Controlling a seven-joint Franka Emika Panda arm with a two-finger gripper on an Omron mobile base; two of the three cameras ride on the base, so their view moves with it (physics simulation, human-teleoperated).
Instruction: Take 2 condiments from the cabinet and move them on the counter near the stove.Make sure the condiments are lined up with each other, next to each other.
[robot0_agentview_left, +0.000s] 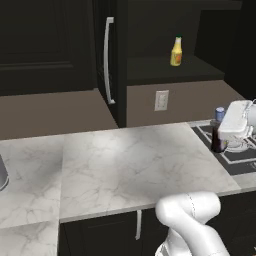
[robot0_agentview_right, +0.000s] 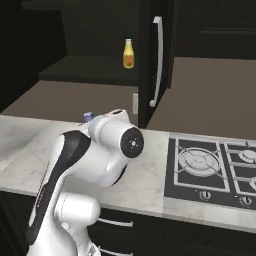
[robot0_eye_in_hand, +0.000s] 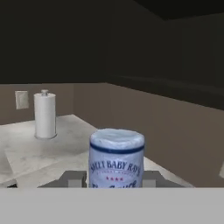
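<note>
The tool (robot0_eye_in_hand: 114, 178) is closed on the dark bottle (robot0_eye_in_hand: 116, 158). In the hand view its two grey fingers (robot0_eye_in_hand: 73, 179) stand at both sides of the bottle, touching it, and the bottle shows its pale cap and a white-blue label at about 6 o'clock of the picture.

In the left base view the dark bottle (robot0_agentview_left: 218, 131) is at 3 o'clock, upright, half hidden behind the white hand. Its foot only looks in line with the left edge of the stove (robot0_agentview_left: 235, 157), where the black cooktop meets the table (robot0_agentview_left: 125, 165). The bottle is held in the air, left of the stove. In the right base view only the pale cap (robot0_agentview_right: 88, 117) is seen, behind the arm, at about 9 o'clock.

The yellow bottle (robot0_agentview_left: 176, 51) with green cap stands upright on the inner shelf of the cabinet (robot0_agentview_left: 150, 70), at 1 o'clock in the left base view, well apart from the dark bottle. The cabinet door with the silver handle (robot0_agentview_left: 108, 60) is open. In the right base view the yellow bottle (robot0_agentview_right: 128, 54) is at 12 o'clock, and the stove (robot0_agentview_right: 210, 170) lies at 4 o'clock.

A white paper roll (robot0_eye_in_hand: 45, 114) stands on the table at 9 o'clock in the hand view. A wall socket (robot0_agentview_left: 161, 100) is under the cabinet.
</note>
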